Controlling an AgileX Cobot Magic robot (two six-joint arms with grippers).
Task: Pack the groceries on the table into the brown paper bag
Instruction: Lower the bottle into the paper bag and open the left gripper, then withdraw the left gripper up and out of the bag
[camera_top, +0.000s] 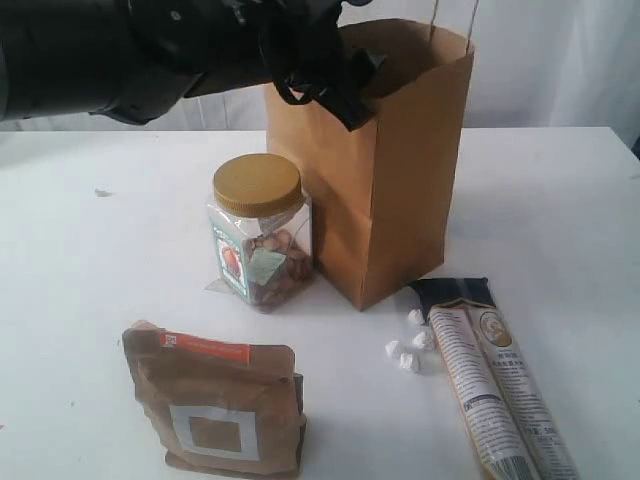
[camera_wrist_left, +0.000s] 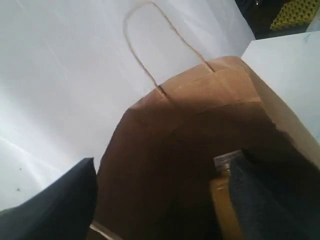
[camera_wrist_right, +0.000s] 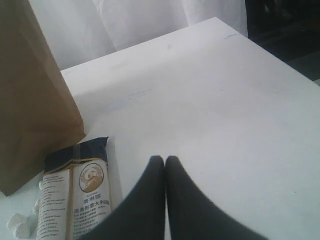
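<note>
Left end effector (camera_wrist_left: 165, 165) released, spread wide inside tall brown kraft-paper bag (camera_top: 400, 200); yellow-grain bottle (camera_wrist_left: 224, 205) against one finger. Right end effector (camera_wrist_right: 165, 162) clenched, empty, above white desk (camera_wrist_right: 225, 100); long beige printed packet (camera_wrist_right: 75, 200) beside it.

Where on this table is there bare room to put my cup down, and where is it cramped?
In the exterior view, bare table lies right of the brown paper bag, beyond the long packet, and left of the gold-lidded jar, behind the brown pouch. It is crowded at the bag's foot: jar, white bits, packet.
</note>
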